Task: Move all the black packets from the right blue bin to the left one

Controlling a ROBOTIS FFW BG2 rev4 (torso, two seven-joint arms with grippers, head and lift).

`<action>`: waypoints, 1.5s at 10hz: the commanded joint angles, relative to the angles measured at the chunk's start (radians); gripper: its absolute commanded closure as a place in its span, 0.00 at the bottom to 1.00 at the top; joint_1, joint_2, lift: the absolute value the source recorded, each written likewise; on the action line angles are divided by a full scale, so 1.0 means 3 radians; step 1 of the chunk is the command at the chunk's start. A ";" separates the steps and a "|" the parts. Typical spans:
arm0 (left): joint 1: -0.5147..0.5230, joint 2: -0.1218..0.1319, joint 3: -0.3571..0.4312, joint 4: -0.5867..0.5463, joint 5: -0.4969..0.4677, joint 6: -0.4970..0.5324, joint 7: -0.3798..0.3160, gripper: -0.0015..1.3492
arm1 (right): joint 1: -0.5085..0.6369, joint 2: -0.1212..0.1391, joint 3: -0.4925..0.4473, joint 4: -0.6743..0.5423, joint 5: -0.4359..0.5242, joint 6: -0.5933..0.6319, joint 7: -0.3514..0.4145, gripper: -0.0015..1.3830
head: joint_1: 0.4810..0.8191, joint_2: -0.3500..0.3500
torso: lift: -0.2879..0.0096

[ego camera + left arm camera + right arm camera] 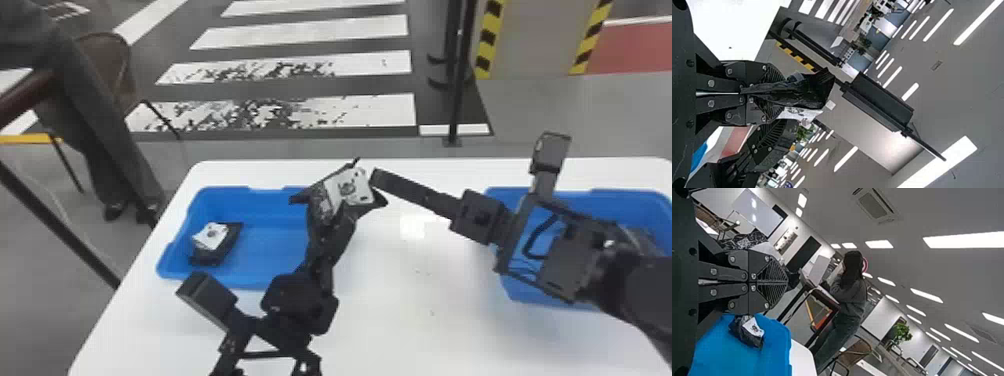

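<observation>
Packets: 2 seen for certain, each black with 1 white label. No. 1 (358,186) is in the left hand (336,219), raised by the right end of the left bin (227,192). No. 2 (220,250) lies in that bin, toward its left end; whether another is under it, cannot tell.

Hands: 2. Left wrist view: left hand (774,94) closed on the gathered edge of no. 1, packet jutting past the fingertips. Right hand (378,179) is just beside no. 1, over the bench (390,310); fingers together, the edge of no. 1 still between them.

Bins: 2, both blue, apart on the bench. Right bin (617,196) partly covered by the right arm; packet count inside cannot be told
</observation>
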State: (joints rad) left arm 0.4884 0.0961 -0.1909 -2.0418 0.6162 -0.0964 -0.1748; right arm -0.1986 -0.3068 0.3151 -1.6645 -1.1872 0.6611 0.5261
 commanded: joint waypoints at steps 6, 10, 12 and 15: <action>-0.0246 -0.0233 0.0783 0.0380 -0.1555 -0.0063 0.0373 0.90 | 0.0302 -0.0005 -0.0253 -0.0207 0.0348 -0.0355 0.0021 0.10 | 0.63 0.83 | 0.50; -0.0458 -0.0274 0.1088 0.0642 -0.2187 0.0223 0.0393 0.07 | 0.0367 -0.0005 -0.0445 -0.0305 0.0660 -0.0281 0.0015 0.10 | 0.63 0.92 | 0.50; -0.0458 -0.0279 0.1082 0.0633 -0.1974 -0.0072 0.0225 0.04 | 0.0466 -0.0005 -0.0691 -0.0330 0.0926 -0.0281 0.0021 0.10 | 0.63 0.90 | 0.50; -0.0164 -0.0249 0.0876 -0.0103 -0.1821 -0.0121 0.0204 0.04 | 0.0646 0.0020 -0.1256 -0.0649 0.1817 0.0022 -0.0010 0.10 | 0.63 0.76 | 0.50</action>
State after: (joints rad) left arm 0.4177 0.0169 0.0878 -2.0205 0.0673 -0.1373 -0.1135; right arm -0.0204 -0.3024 -0.0207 -1.8325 -0.7061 0.6402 0.5234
